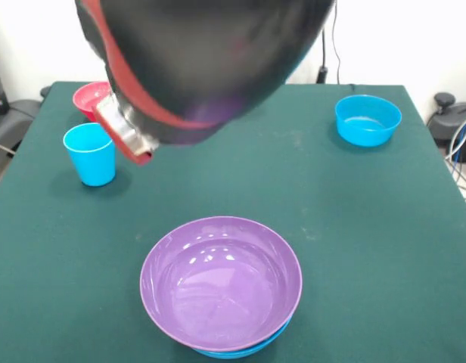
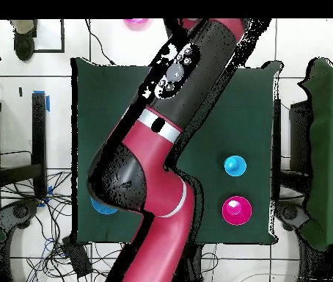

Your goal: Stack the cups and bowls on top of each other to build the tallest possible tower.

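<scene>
**Tower.** The purple bowl (image 1: 220, 283) sits nested in a blue bowl (image 1: 240, 352), of which only a rim sliver shows beneath its near edge. Both are glossy, round moulded plastic. They stand mouth up with the axis vertical, below the blurred bulk of the arm (image 1: 203, 60) in the front view.

**Loose pieces.**
- The light blue cup (image 1: 90, 153) is a tapered, smooth tumbler. It stands upright with the mouth up and its long axis vertical, just beside the arm's silver collar (image 1: 123, 132).
- The pink-red bowl (image 1: 89, 98) stands mouth up behind the cup, partly covered by the arm.
- A second blue bowl (image 1: 368, 119) stands upright, well apart on the arm's other side.

**Gripper.** The arm's casing hides it in both views, so I cannot tell whether it is open or closed.

**Surface.** The table (image 1: 384, 249) is covered in matt green cloth.
</scene>
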`<state>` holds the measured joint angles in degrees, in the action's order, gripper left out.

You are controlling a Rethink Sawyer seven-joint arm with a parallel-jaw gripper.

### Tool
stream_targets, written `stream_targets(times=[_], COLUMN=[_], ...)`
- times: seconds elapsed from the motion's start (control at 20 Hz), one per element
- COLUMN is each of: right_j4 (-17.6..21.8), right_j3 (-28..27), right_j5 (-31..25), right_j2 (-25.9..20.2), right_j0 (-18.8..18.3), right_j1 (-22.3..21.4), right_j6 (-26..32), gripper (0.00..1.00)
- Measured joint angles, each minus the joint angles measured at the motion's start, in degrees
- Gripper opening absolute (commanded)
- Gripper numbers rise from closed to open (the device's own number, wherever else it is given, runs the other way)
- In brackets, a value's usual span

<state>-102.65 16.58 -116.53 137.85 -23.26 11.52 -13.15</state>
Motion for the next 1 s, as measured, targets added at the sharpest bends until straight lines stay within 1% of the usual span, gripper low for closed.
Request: stream_targets(times=[0.1,0.15,0.25,0.3,0.45,0.5,0.65,0.85,0.9,1.0], right_j4=[1.61,3.91,5.04,6.92,8.76,9.42,10.21,10.27,10.28,10.29], right_j3=[1.32,4.57,6.61,10.64,16.13,18.69,23.62,29.38,31.57,32.5], right_j5=[0.03,0.35,0.91,2.8,7.12,9.71,16.25,27.11,32.15,34.48], right_j2=[-1.91,-4.84,-6.3,-8.8,-12.05,-13.63,-17.07,-22.39,-25.07,-26.45], right_j0=[0.86,2.79,4.05,6.69,10.77,12.91,17.55,23.9,26.46,27.57], right_j1=[0.22,0.96,1.46,2.51,4.15,4.98,6.85,9.63,10.85,11.38], right_j6=[-0.39,-1.73,-2.69,-4.94,-8.64,-10.64,-15.11,-20.81,-22.8,-23.48], gripper=[1.0,1.0,1.0,1.0,1.0,1.0,1.0,1.0,1.0,1.0])
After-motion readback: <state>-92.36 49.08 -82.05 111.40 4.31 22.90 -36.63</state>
